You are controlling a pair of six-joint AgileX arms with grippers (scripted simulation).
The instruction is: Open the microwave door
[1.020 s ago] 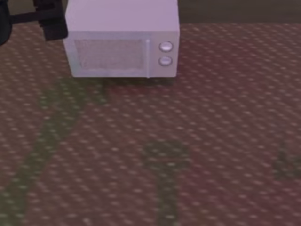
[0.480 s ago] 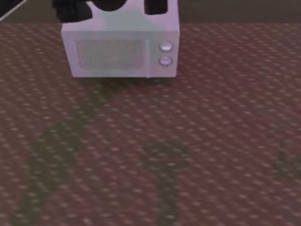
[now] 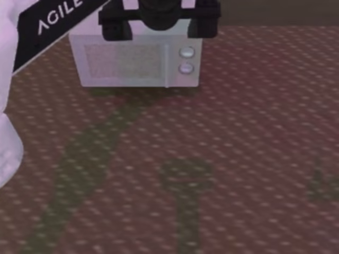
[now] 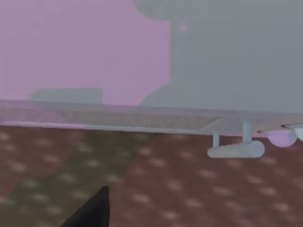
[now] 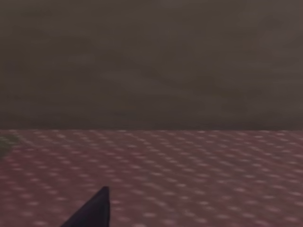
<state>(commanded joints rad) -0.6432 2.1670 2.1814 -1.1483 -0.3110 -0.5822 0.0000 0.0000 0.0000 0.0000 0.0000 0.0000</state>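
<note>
Left pincer [image 3: 159, 21], grip state unclear, above microwave [image 3: 137, 58] | upright door handle [image 4: 235, 149] just below-front | right arm unseen

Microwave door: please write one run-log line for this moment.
microwave door: closed | left gripper: above microwave | handle: untouched | right arm: not in top view

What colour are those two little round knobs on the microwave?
Shiny silver knobs on the pale grey-white microwave, clearest in the top view.
</note>
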